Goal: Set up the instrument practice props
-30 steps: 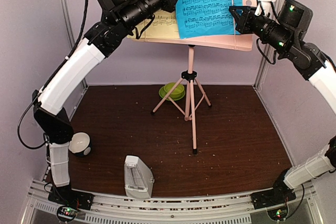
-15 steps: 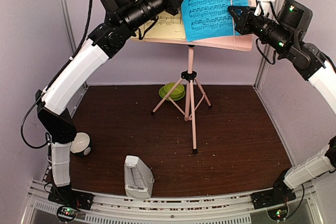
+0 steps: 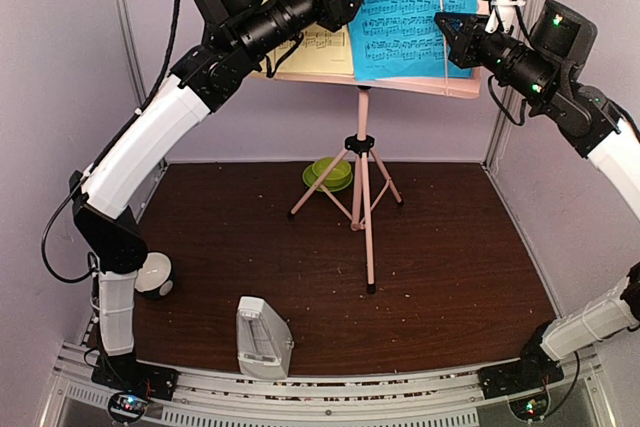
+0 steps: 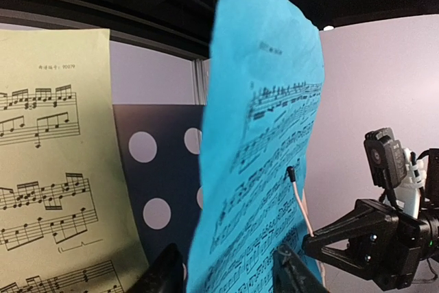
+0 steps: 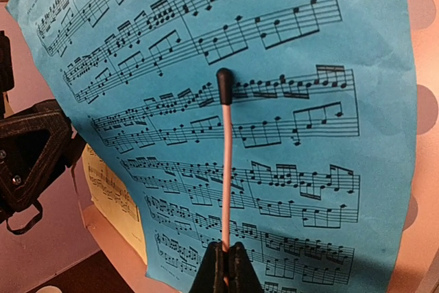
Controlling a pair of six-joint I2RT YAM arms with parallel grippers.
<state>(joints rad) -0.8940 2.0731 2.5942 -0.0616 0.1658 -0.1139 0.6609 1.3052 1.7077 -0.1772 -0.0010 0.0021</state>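
Page-seating step judged in hand: blue page, upper centre of overhead frame on pink music stand, is straddled by spread jaws of left gripper, pink retaining rod is pinched by right gripper; next, rod is to be laid flat against page.

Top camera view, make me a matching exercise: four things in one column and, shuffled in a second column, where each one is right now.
Things
1. blue sheet-music page
2. thin pink rod
3. metronome
4. green bowl

Places
A. behind the legs of the pink music stand, towards the back of the table
B. pinched in the right gripper
C. near the table's front edge
D. leaning on the stand's panel

Pairs: 1-D, 2-B, 3-C, 4-A
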